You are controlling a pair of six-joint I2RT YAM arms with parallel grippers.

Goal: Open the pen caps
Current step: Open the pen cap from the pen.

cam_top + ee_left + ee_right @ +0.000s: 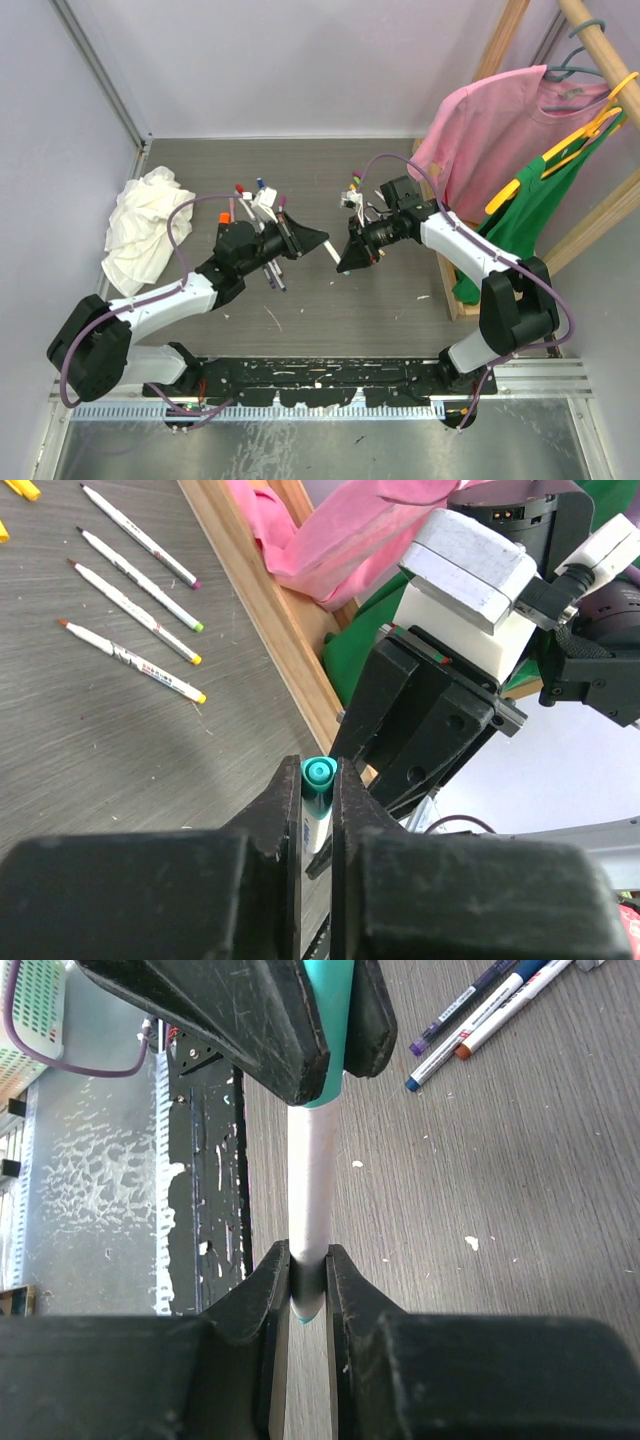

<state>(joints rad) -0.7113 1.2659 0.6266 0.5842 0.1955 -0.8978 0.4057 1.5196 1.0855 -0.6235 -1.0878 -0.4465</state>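
white rag [140, 235] lies left, pink shirt [490, 120] hangs right

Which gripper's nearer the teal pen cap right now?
Left. The left gripper is shut on the teal cap itself; the right gripper is shut on the white pen barrel, farther along the same pen.

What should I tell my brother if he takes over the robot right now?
Left hand: shut on the teal cap.
Right hand: shut on that pen's white barrel; the cap is not yet off.
Done: four pens lie bare-nibbed near the wooden frame.
Left: pull this cap off, then do the capped-looking pens near the left hand.
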